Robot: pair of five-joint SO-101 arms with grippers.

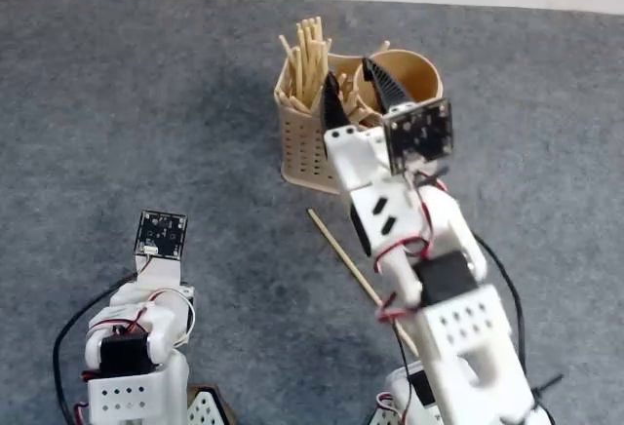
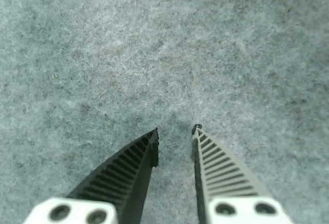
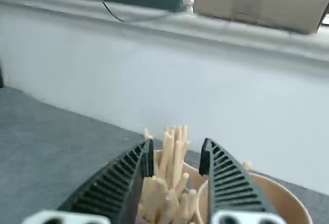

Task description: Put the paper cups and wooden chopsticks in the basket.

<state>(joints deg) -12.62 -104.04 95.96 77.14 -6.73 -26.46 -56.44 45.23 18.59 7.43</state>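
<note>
Loose chopstick [image 1: 343,257] lay slantwise on tabletop [image 1: 146,103], running from basket [image 1: 307,157] toward right arm [image 1: 434,284], behind right pincer [image 1: 348,68], which was parted and empty over basket; left pincer [image 2: 175,130] parted, farther off.

Upright chopsticks [image 1: 306,57] crowding basket [image 1: 308,159]

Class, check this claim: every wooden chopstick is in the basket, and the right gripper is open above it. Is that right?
No. The high view shows one chopstick lying on the table beside the basket. The right gripper is indeed open above the basket.
</note>
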